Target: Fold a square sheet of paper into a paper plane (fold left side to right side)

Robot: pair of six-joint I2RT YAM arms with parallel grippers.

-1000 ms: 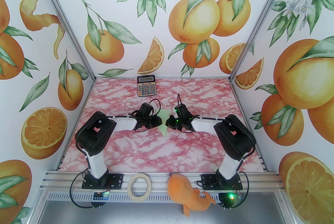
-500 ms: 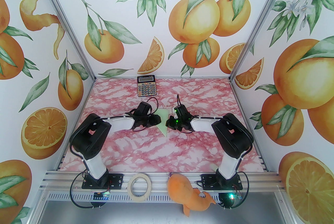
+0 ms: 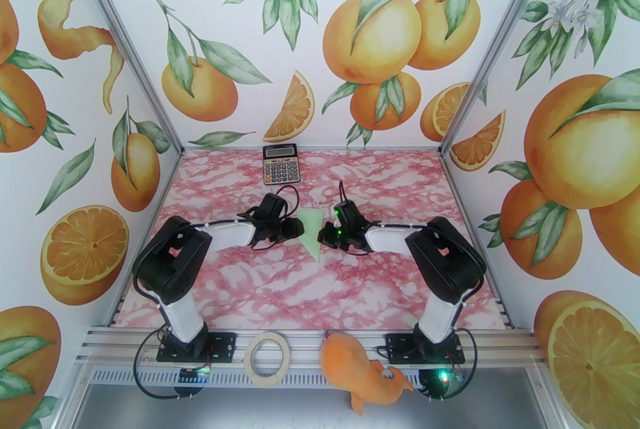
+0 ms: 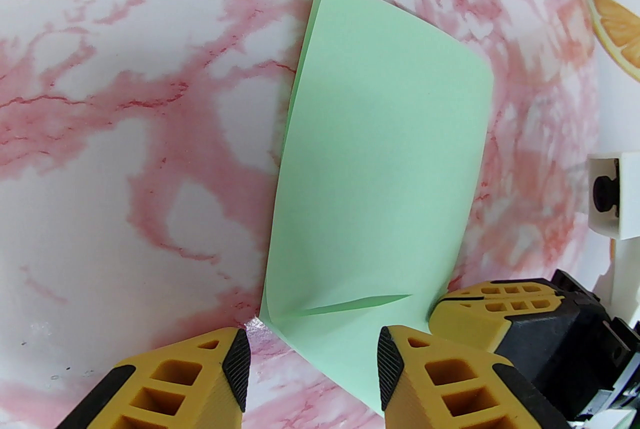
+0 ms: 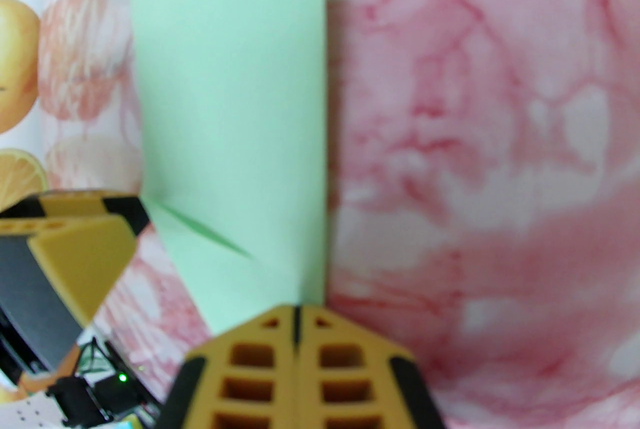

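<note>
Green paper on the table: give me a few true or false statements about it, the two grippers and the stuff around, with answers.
1. The left gripper has its jaws open. True.
2. The right gripper has its fingers spread wide. False: they are pressed together at the edge of the green paper.
3. The green paper lies as a flat, unfolded square. False: it is folded over on itself.
4. The calculator sits beyond the paper, towards the back wall. True.
5. The tape roll lies on top of the paper. False: it rests on the front rail, well apart from the paper.
</note>
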